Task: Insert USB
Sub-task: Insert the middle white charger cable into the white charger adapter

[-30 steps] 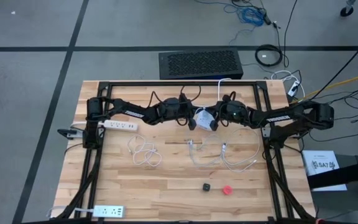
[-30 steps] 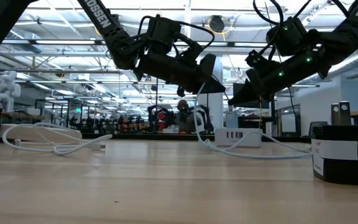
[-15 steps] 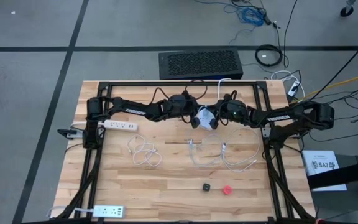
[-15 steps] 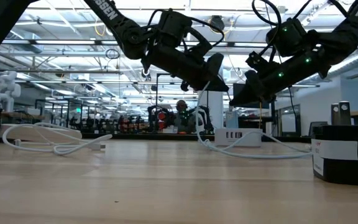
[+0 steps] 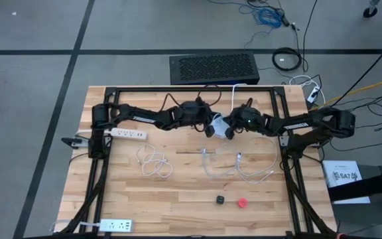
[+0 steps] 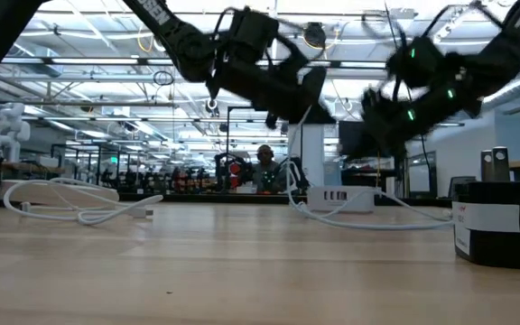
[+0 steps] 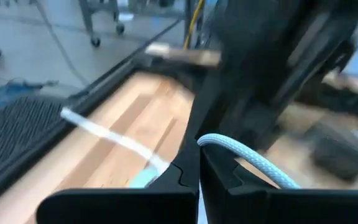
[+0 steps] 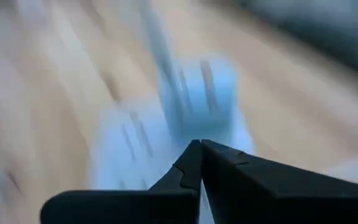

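Pale wood planks make up the worktop [image 5: 178, 192], and both dark arms stretch in from its sides to meet near the far middle. The left hand [image 5: 207, 124] hangs above the boards, fingers pinched tight on a white braided cable [image 7: 253, 165] — the wrist view shows the cord looping out right at the closed tips. The right hand [image 5: 229, 129] is just beside it, clenched too, with a white charger block [image 5: 219, 127] between the two hands; whether the right hand actually grips it, I cannot tell, its wrist view is a smear. In the low view both arms are up off the surface, cable trailing down toward a white multi-port hub [image 6: 339, 198] on the wood. Nearer the front — a loose tangle of white cables [image 5: 152, 162] left of centre, another cable loop [image 5: 244, 169] to the right. A white power strip [image 5: 128, 133] lies under the left arm. Smallest of all: a black cube [image 5: 220, 198] and a red piece [image 5: 242, 202], side by side.
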You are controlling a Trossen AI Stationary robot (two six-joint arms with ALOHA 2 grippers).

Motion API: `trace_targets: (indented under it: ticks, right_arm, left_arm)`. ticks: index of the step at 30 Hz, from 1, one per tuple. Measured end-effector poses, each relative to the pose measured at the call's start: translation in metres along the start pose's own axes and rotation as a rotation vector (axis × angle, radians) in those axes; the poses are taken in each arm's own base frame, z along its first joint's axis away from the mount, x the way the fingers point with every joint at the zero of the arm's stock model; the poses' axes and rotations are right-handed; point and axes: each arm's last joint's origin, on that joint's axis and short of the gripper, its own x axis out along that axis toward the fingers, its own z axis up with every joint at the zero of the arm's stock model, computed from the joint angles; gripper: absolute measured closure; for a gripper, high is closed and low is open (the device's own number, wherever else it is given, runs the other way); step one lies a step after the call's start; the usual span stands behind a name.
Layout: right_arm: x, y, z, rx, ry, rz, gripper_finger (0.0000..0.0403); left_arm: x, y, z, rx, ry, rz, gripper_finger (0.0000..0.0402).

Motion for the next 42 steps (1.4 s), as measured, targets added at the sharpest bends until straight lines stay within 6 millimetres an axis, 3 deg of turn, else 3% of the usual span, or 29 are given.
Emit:
trace_targets:
  ticks: [2, 4, 8, 11, 14, 19, 24, 30, 35, 38, 42]
  right_arm:
    - [0.0, -0.002, -0.009, -0.001, 0.077, -0.017, 0.0401]
    - [0.001, 0.0, 0.006, 0.011, 0.032, -0.009, 0.0401]
    - [0.003, 0.002, 0.011, -0.007, 0.085, -0.006, 0.0401]
    - [-0.001, 0.006, 0.029, -0.036, 0.062, 0.01, 0.0402]
    - [-0.01, 0.004, 0.026, -0.06, 0.169, -0.002, 0.0402]
    - [-0.036, 0.004, 0.035, -0.065, 0.181, 0.04, 0.0402]
    - [-0.053, 0.006, 0.05, -0.034, 0.07, 0.075, 0.0401]
    - [-0.046, 0.009, 0.054, -0.04, 0.017, 0.129, 0.0341]
    - [-0.037, 0.011, 0.06, -0.048, 0.017, 0.131, 0.0291]
    - [-0.032, 0.013, 0.065, -0.055, 0.019, 0.126, 0.0292]
    - [-0.029, 0.014, 0.07, -0.077, 0.014, 0.117, 0.0338]
  left_arm:
    - [-0.001, -0.002, 0.01, -0.001, -0.033, -0.007, 0.0399]
    - [0.0, -0.002, 0.014, 0.0, -0.023, -0.007, 0.0399]
    - [0.002, -0.002, 0.017, 0.003, -0.009, -0.001, 0.0399]
    - [0.003, -0.002, 0.017, -0.017, -0.006, 0.004, 0.0399]
    - [0.003, 0.003, 0.013, -0.036, 0.034, 0.021, 0.0399]
    - [0.003, 0.009, 0.011, -0.061, 0.052, 0.037, 0.0399]
    - [0.003, 0.009, 0.011, -0.111, 0.055, -0.024, 0.0399]
    - [0.001, 0.009, 0.013, -0.132, 0.062, -0.068, 0.04]
    - [-0.008, 0.009, 0.027, -0.113, 0.034, -0.068, 0.04]
    - [-0.011, 0.01, 0.029, -0.105, 0.051, -0.064, 0.04]
    - [-0.012, 0.01, 0.029, -0.097, 0.053, -0.062, 0.04]
